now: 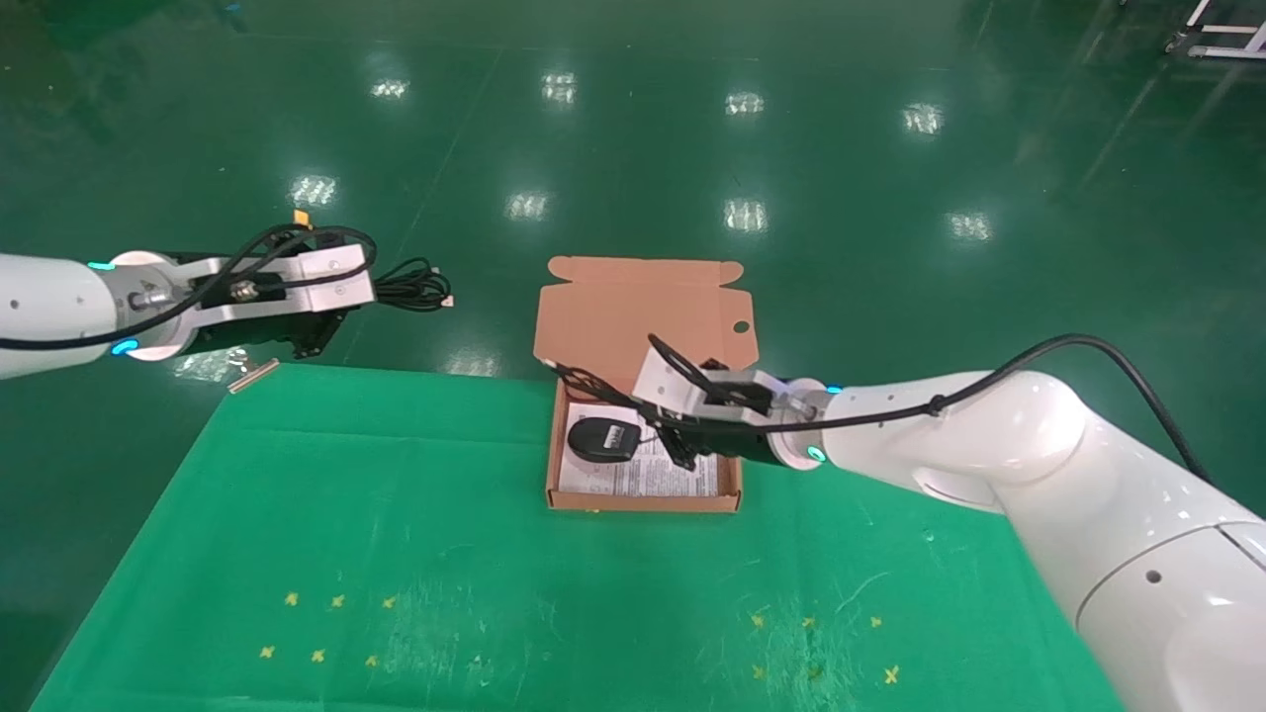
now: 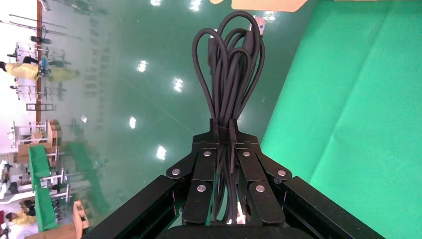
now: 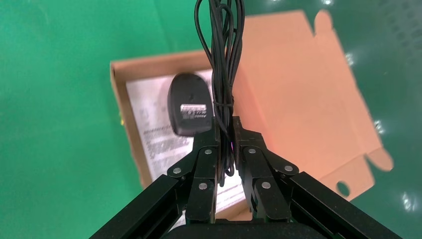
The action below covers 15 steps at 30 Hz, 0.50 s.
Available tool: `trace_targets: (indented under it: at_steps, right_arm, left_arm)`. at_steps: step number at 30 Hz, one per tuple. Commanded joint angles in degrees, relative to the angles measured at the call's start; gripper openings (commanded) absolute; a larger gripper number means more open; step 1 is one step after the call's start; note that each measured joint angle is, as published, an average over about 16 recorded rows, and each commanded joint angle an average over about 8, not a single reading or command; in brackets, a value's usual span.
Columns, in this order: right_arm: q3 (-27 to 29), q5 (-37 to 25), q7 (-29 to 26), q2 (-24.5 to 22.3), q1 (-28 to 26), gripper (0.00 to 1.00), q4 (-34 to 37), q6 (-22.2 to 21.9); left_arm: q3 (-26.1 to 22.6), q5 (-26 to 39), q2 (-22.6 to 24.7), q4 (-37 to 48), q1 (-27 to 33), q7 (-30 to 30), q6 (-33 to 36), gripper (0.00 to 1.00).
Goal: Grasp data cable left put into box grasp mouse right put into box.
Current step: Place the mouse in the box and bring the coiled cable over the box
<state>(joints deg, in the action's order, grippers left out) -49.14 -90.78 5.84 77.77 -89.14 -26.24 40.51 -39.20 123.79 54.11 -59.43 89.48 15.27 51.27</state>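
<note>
Head view: the left claw [image 1: 326, 326] hangs beyond the far left edge of the green cloth-covered desk [image 1: 396, 514], over the floor. It is clamped on the thin black looped data cable [image 1: 410, 289], whose loops and pale connector tip stick out to the right, toward the salmon-orange cardboard mailer box [image 1: 643, 499]. The box sits open at the desk's far middle with its tabbed flap lid [image 1: 643, 307] folded back, which leaves the tray free for loading. The right claw [image 1: 682, 450] is over the tray. The small black oval mouse [image 1: 603, 438] lies inside, on the white printed sheet [image 1: 673, 475].

Left wrist view: both fingers [image 2: 204, 164] press together on the cable bundle [image 2: 231, 74], near its middle, so the loops stay gathered.

Right wrist view: the right claw [image 3: 224, 144] is closed on the mouse's thin black cord [image 3: 221, 50], not on the body. The mouse [image 3: 188, 104] rests underside up in the box [image 3: 119, 94]; judging by this, the cord remains to be released.
</note>
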Motion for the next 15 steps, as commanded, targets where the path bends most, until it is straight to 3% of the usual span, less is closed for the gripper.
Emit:
trace_targets:
  at_steps: [1,4,15]
  right_arm:
    - [-0.3,1.0,0.0,0.2,0.2,0.62,1.4,-0.4]
    - [-0.8,1.5,0.3,0.0,0.2,0.98,1.9,-0.3]
    - [-1.7,2.0,-0.8,-1.7,0.3,1.00,-0.4,-1.2]
  left_arm:
    - [0.0,0.0,0.0,0.0,0.0,0.0,0.0,0.00]
    - [0.0,0.0,0.0,0.0,0.0,0.0,0.0,0.00]
    - [-0.3,-2.5,2.4,-0.6,-1.9,-1.3,-0.9,0.00]
